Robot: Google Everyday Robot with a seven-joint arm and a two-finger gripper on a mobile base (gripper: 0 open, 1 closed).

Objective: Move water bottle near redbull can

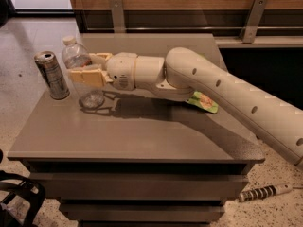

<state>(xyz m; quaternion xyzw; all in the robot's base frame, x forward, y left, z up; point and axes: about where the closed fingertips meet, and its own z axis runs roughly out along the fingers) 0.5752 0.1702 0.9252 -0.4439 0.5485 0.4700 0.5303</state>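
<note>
Grey cabinet top (142,136) fills the middle of my view, with speckled floor around it. My gripper (88,66) sits at the upper left, its fingers open around the middle of the water bottle (75,58), whose base meets the surface. Just left of it, not touching, stands the redbull can (52,75). A green snack bag (204,102) peeks from under the arm.

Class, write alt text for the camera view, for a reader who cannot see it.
The gripper of a cream robot arm is open around a clear water bottle beside a redbull can at the left of a grey table. Bottle and can are close but apart; a green snack bag shows behind the arm.
</note>
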